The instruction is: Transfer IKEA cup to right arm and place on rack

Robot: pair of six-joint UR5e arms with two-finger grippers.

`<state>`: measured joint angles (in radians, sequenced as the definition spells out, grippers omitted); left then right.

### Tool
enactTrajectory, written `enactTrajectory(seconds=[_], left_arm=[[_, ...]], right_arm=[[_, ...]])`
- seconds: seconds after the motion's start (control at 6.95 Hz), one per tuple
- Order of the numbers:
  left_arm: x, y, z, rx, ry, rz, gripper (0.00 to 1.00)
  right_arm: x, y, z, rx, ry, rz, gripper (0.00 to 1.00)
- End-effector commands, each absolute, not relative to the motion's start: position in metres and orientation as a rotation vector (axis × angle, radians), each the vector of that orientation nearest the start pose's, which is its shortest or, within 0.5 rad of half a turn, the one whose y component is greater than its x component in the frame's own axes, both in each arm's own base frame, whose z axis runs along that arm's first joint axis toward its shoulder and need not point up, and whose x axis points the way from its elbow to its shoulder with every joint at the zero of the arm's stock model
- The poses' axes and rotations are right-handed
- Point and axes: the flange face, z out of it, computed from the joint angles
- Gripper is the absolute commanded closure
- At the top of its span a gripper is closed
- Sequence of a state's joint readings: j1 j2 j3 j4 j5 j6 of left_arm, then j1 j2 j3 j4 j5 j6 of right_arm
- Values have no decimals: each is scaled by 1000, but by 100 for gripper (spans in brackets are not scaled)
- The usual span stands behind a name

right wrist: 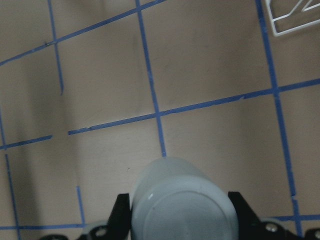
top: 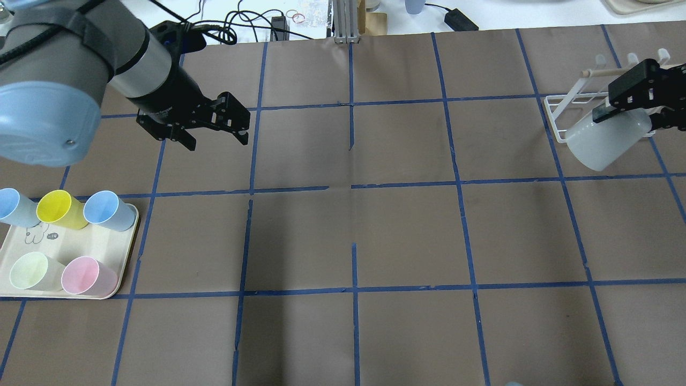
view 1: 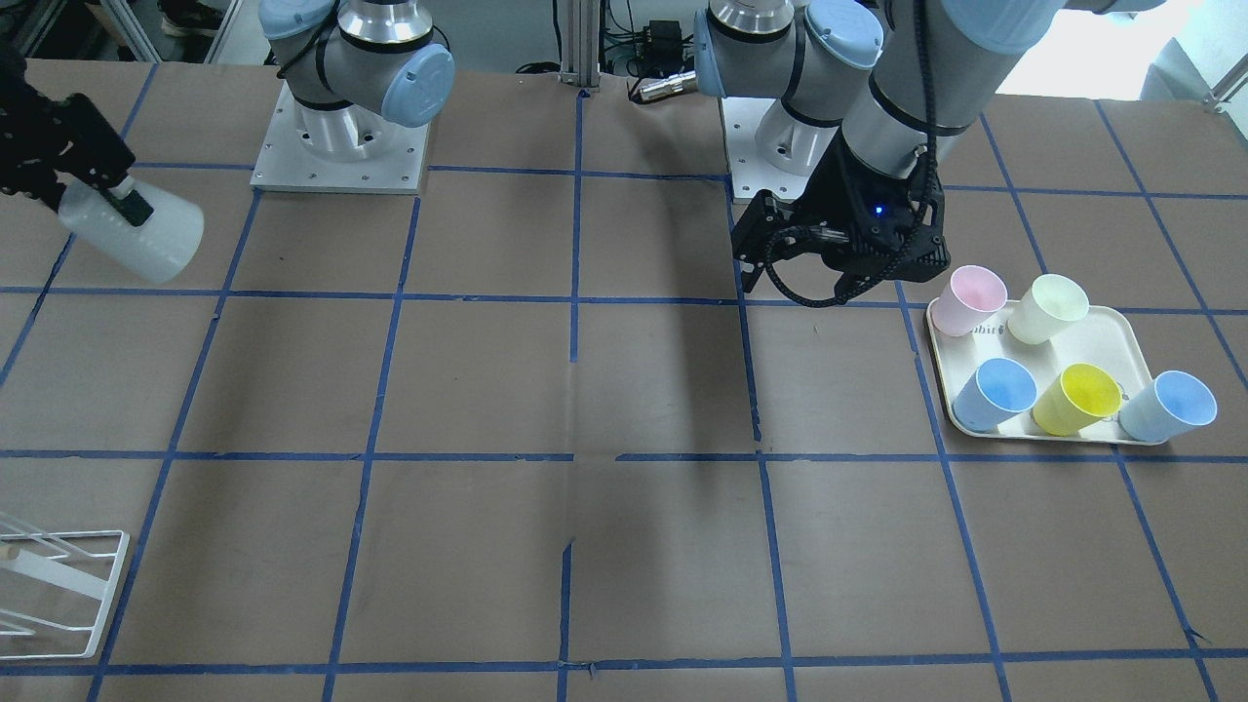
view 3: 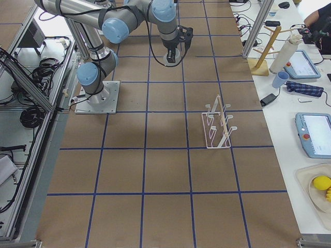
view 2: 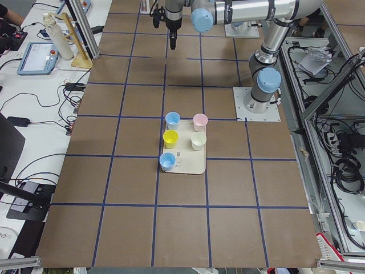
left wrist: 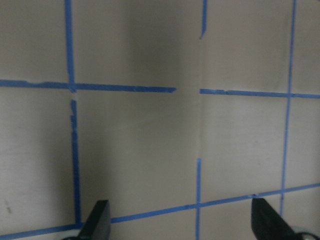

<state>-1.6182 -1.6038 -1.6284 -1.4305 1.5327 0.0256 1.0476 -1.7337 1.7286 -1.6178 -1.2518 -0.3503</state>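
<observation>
My right gripper (top: 624,110) is shut on the grey IKEA cup (top: 605,140) and holds it tilted in the air beside the near end of the white wire rack (top: 560,115). In the front view the cup (view 1: 136,234) hangs at the far left in the right gripper (view 1: 97,185), and the rack (view 1: 58,585) is at the lower left corner. In the right wrist view the cup (right wrist: 182,202) sits between the fingers (right wrist: 119,217), and a rack corner (right wrist: 295,20) shows at the top right. My left gripper (top: 217,140) is open and empty above the table; it also shows in the left wrist view (left wrist: 182,222).
A cream tray (top: 91,252) at the table's left holds several pastel cups: two pale blue (top: 110,210), a yellow (top: 60,209), a pale green (top: 32,272) and a pink (top: 88,276). The tray also shows in the front view (view 1: 1107,341). Blue tape lines grid the brown table.
</observation>
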Motion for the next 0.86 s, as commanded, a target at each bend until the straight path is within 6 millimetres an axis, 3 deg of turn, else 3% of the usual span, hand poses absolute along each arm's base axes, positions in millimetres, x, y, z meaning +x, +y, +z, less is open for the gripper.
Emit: enactTrajectory(seconds=[0.0, 0.14, 0.29, 0.72], left_arm=[[-197, -515, 473, 249, 2951, -78, 0], [-190, -515, 486, 214, 3052, -112, 0], [-139, -527, 485, 54, 3158, -95, 0], [-127, -497, 505, -5, 3162, -139, 0]], right_arm=[[-103, -485, 488, 73, 3039, -452, 97], [-112, -499, 480, 46, 3057, -507, 98], [-123, -519, 465, 0, 3072, -567, 99], [-149, -562, 412, -39, 3092, -618, 99]])
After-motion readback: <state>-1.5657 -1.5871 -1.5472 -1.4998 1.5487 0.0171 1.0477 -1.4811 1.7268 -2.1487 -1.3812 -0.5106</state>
